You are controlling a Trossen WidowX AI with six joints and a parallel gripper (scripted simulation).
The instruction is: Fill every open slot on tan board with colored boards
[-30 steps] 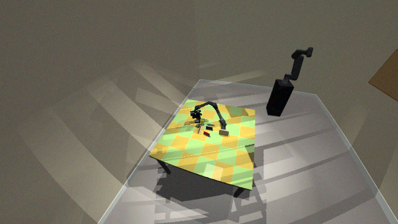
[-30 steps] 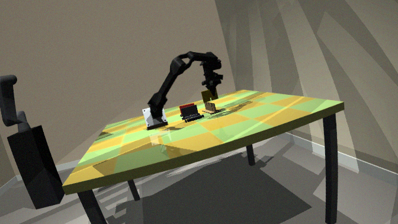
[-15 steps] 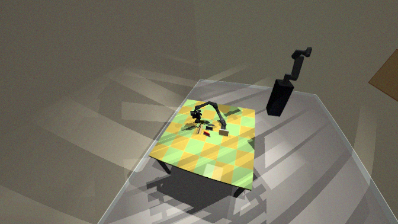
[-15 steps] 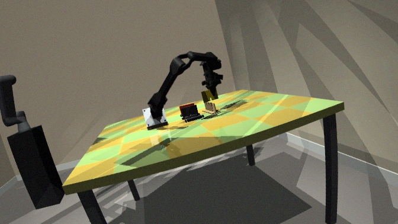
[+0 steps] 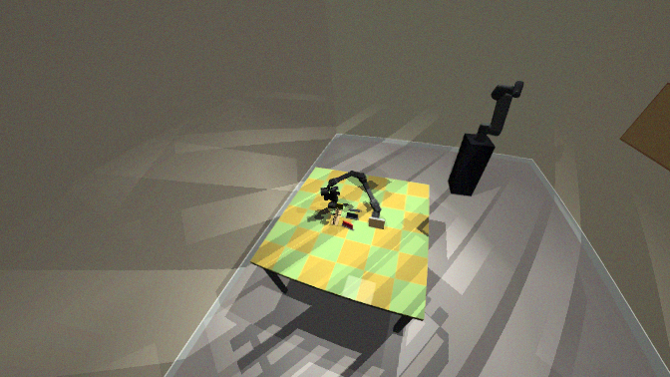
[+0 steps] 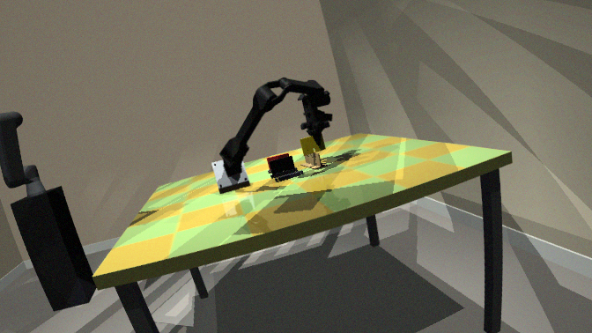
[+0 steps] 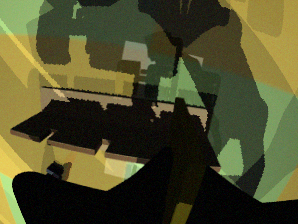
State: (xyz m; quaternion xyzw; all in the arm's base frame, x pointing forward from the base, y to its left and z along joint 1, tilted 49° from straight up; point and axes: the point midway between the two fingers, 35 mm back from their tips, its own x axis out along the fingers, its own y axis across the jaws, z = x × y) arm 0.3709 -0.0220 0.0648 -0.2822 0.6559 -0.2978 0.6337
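Gripping the yellow board (image 5: 339,206) (image 6: 309,145) (image 7: 188,187) in my pincer (image 5: 333,204) (image 6: 318,143), I have it upright at the tan board (image 5: 337,217) (image 6: 313,159) (image 7: 120,125). If notch and slot are misaligned, pushing could tip the tan board. Beyond, on the bench (image 5: 319,269) (image 6: 352,194) (image 7: 15,60), the red board (image 5: 348,224) (image 6: 278,157) waits beside a black one (image 5: 352,215) (image 6: 282,166).

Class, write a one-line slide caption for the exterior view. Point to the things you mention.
Gripper (image 6: 318,143) closed on a yellow board (image 6: 309,145) at the tan board (image 6: 313,159); red board (image 6: 277,157) and black board (image 6: 282,166) stand nearby.
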